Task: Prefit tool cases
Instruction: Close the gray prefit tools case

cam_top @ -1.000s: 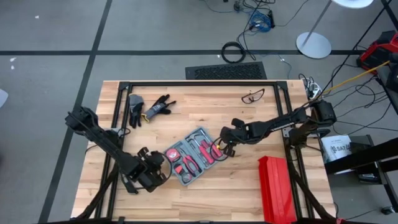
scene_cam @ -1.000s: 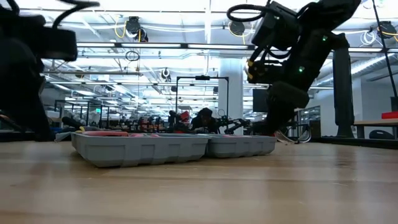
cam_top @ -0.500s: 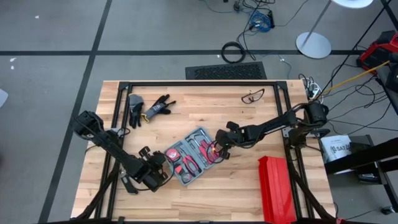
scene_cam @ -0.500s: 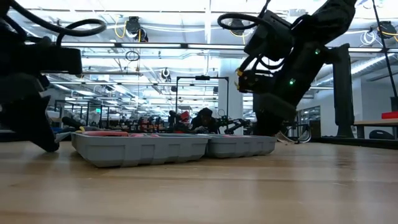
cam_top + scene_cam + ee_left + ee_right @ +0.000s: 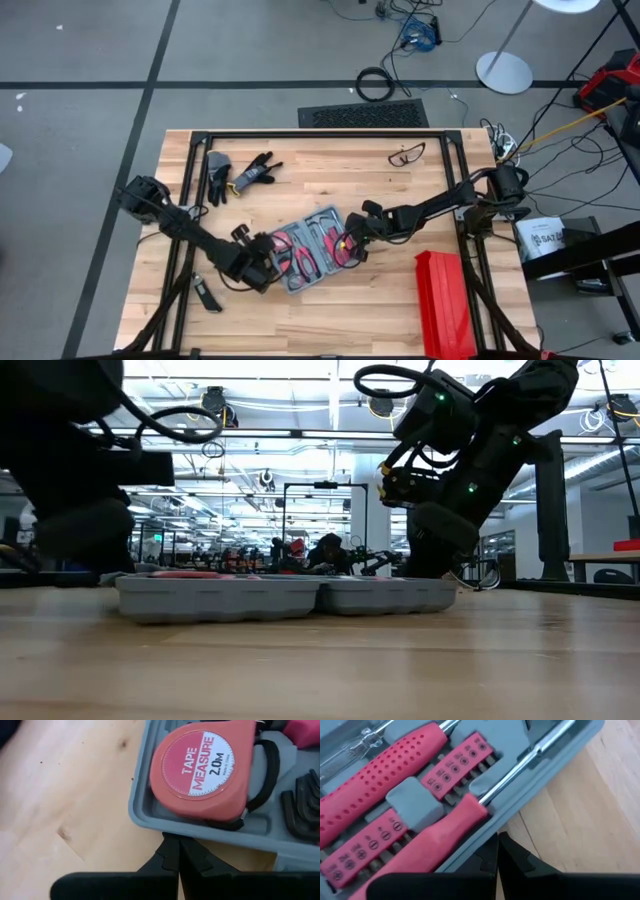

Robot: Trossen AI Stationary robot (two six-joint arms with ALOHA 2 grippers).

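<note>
The open tool case (image 5: 312, 248) lies flat at mid-table, bracketed by both arms: the left gripper (image 5: 262, 262), jaws closed and empty, sits against the rim beside the tape measure (image 5: 204, 767), and the right gripper (image 5: 352, 240), likewise closed and empty, meets the opposite rim by the pink screwdrivers (image 5: 400, 760), apparently to steady or square the case. The red ribbed box (image 5: 443, 305), work gloves (image 5: 240, 174) and safety glasses (image 5: 406, 154) lie well apart and obstruct nothing.

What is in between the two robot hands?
The open tool case lies between them, seen from above. The left gripper presses one end, beside the tape measure; the right gripper touches the other end, by the red screwdriver.
</note>
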